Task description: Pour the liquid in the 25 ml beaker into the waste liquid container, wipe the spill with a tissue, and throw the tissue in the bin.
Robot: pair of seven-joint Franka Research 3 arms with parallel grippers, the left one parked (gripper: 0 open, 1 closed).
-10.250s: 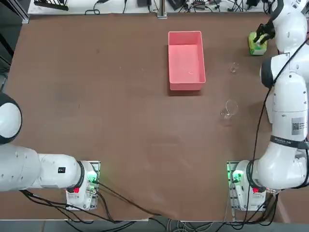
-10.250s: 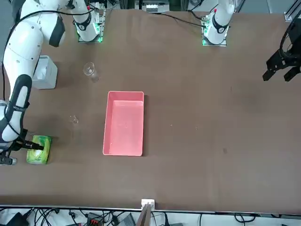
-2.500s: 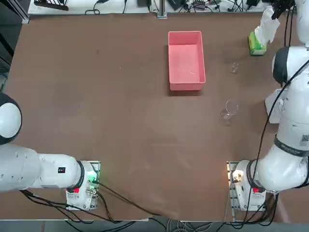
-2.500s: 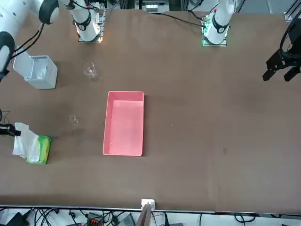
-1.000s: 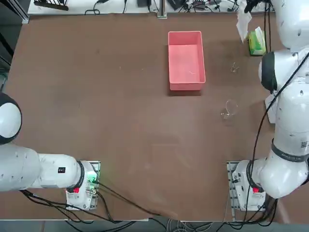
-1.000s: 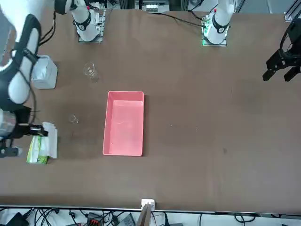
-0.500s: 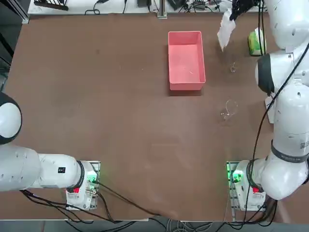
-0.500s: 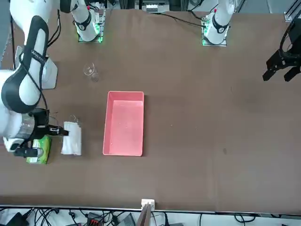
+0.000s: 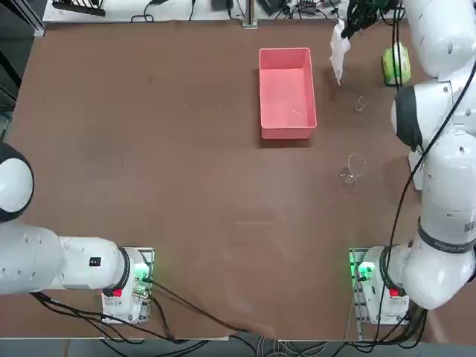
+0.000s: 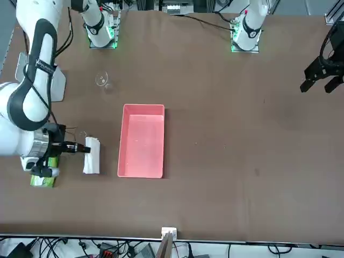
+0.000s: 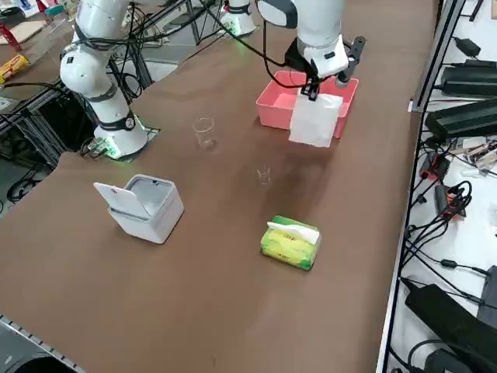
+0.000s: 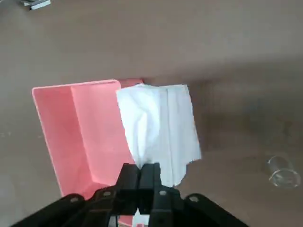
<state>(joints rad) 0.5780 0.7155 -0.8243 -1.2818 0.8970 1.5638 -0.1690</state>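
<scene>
My right hand (image 12: 139, 166) is clenched on the tissue (image 12: 158, 127), holding it above the counter (image 9: 193, 186), between the waste liquid container (image 9: 287, 94) and the green tissue pack (image 11: 291, 242).

Wears smooth, rounded white shells along the right arm (image 9: 446, 190), with dark grey bands (image 9: 407, 117) around the joints and a black strap (image 10: 44, 66) around one link. Carries a loose black cable (image 9: 406, 187) along the outside. Glows green at the base (image 9: 365, 272), near right, beside a small red patch (image 9: 393, 292). Ends, far right, in a black, angular right gripper (image 12: 141, 166), dotted with round, paler screws (image 12: 163, 193).
</scene>
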